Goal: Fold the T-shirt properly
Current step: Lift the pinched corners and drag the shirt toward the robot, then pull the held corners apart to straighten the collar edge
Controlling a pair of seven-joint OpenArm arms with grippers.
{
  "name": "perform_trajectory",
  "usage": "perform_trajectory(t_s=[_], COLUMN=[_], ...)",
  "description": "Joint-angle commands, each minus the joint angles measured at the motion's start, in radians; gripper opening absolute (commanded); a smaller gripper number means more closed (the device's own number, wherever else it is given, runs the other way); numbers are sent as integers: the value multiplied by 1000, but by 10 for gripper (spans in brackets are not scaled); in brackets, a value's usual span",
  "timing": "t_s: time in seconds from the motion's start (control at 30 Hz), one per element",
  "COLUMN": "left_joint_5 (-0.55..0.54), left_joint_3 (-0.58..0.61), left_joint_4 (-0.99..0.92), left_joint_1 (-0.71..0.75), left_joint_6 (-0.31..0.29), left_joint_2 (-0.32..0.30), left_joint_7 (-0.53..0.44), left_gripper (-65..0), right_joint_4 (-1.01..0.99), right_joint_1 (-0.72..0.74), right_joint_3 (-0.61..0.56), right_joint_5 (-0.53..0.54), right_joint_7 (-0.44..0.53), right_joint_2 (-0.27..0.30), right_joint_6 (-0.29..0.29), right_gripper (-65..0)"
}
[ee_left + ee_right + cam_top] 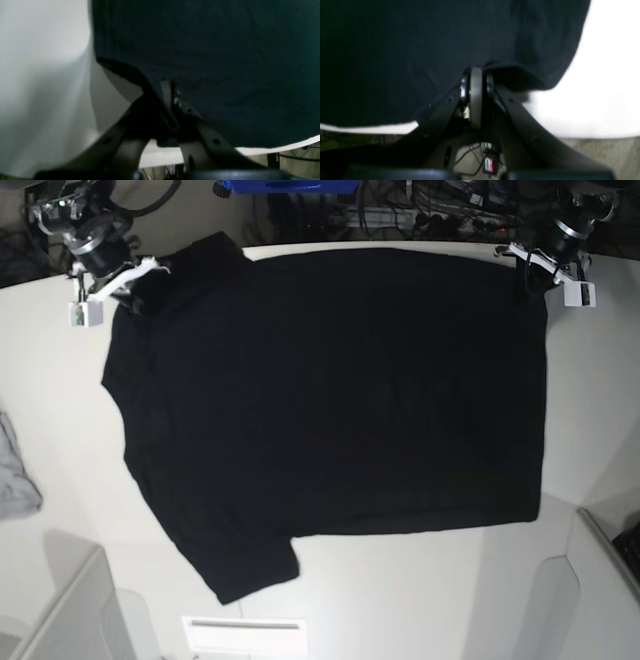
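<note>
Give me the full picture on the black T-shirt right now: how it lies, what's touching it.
The large black short-sleeved cloth T-shirt is spread out with its far edge held up off the white table, plain side up, no print showing. One sleeve points toward the near edge; the other is at the far edge by the right gripper. Both grippers are shut on its far edge: the right near that sleeve, the left gripper at the opposite far corner. Light wrinkles only; nothing lies on it.

The T-shirt (340,390) is matt black cloth with a fine knit weave. Under it, the bench (60,400) looks smooth, white and faintly shiny. At the T-shirt's far corners, each pincer (475,82) shows dull dark plastic.
</note>
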Motion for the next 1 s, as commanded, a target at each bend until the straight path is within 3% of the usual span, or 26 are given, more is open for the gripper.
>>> perform_trajectory(t_s=[0.0, 0.1, 0.23, 0.6, 0.83, 0.97], left_joint_5=[-27, -93, -137, -151, -214, -231], left_joint_3=[-7, -7, -7, -9, -20, -13], left_joint_4=[21, 22, 24, 24, 24, 24], left_joint_1=[7, 7, 6, -51, -86, -105], left_joint_6=[-8, -4, 58, 62, 148, 206], left_joint_2=[0, 4, 2, 8, 4, 0], left_joint_7=[-17, -17, -17, -17, -17, -17], left_gripper=[-650, -650, -650, -650, -650, -650], right_joint_4=[19, 19, 19, 17, 14, 13], right_joint_1=[5, 29, 49, 120, 192, 244], right_joint_3=[5, 5, 5, 4, 5, -4], right_joint_5=[14, 14, 14, 14, 14, 14], right_joint_7=[3, -8, -8, -9, -60, -103], right_joint_2=[5, 7, 13, 27, 41, 48], right_joint_6=[4, 4, 4, 3, 1, -62], right_gripper=[-650, -650, -650, -650, -650, -650])
